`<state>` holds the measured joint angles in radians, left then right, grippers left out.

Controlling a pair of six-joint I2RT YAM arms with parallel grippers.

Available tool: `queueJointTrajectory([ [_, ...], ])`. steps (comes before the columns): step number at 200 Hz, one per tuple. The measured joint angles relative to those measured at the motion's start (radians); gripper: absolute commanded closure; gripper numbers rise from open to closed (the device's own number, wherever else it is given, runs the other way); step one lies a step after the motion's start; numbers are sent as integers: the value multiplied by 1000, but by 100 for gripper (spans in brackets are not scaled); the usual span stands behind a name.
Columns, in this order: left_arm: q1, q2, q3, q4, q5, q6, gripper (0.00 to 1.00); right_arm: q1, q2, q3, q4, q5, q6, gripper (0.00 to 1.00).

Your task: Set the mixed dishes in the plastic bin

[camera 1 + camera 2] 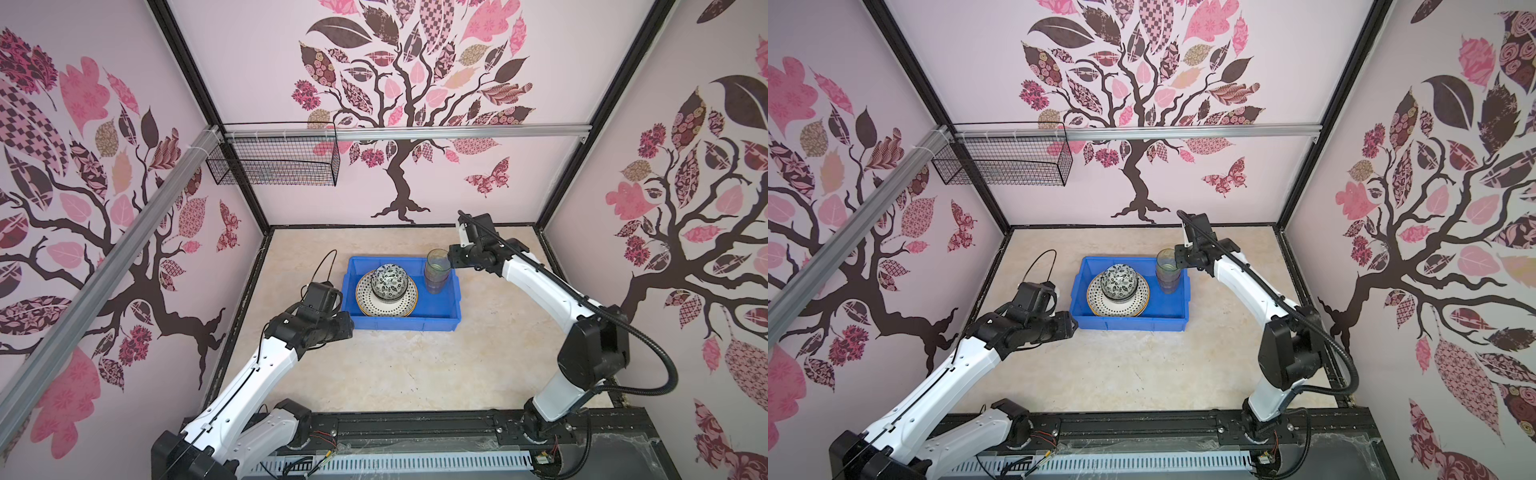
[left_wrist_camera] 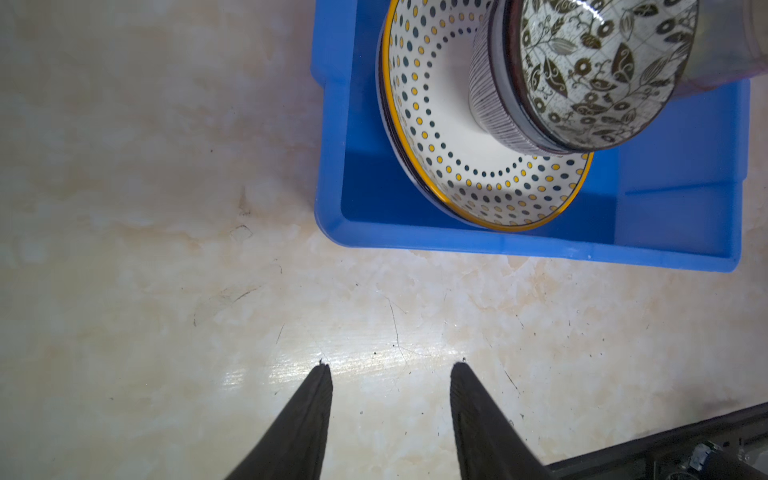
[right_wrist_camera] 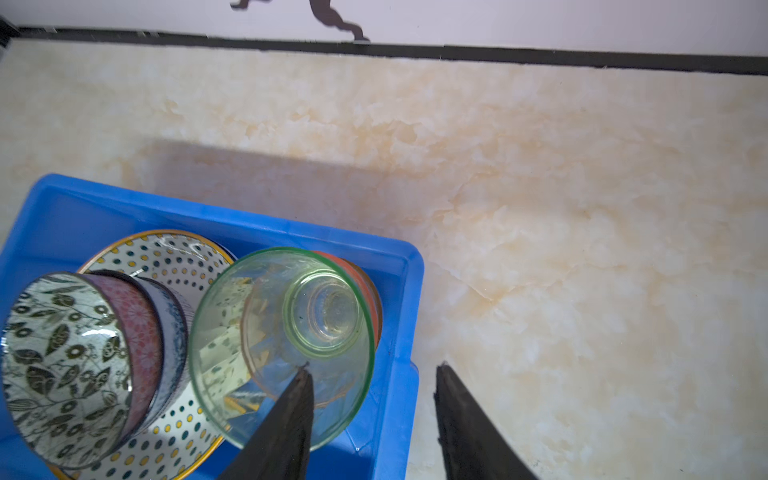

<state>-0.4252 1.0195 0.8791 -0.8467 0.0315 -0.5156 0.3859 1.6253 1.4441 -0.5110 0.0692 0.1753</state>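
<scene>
The desk (image 1: 395, 365) carries the blue bin (image 1: 399, 322) toward its back edge. The bin's left half holds stacked plates (image 1: 409, 300), a dotted-rim one uppermost, with nested bowls (image 1: 388, 281) on them — the leafy black-white one highest. Stacked cups (image 1: 436, 274) stand in the bin's back right corner. The right gripper (image 3: 372, 365) is released, jaws either side of the top cup's rim. The left gripper (image 2: 390, 365) gapes empty over bare desk off the bin's left edge.
</scene>
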Motion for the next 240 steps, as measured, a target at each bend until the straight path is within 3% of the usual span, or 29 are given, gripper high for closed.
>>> queueJointTrajectory([
  [51,2,112,110,71,-57,34,47,-5,-109,-82,117,95,-21,37],
  [86,51,174,154,122,-76,47,46,-77,-138,-179,222,91,-16,34],
  [123,230,205,165,215,-35,37,45,-200,-148,-299,327,77,-6,28],
  [177,507,213,79,475,-4,11,44,-261,-148,-434,515,56,15,11],
  [198,582,251,9,570,-8,6,43,-309,-144,-508,604,39,31,1],
  [240,644,371,-106,766,-35,49,38,-355,-134,-661,779,48,34,1],
])
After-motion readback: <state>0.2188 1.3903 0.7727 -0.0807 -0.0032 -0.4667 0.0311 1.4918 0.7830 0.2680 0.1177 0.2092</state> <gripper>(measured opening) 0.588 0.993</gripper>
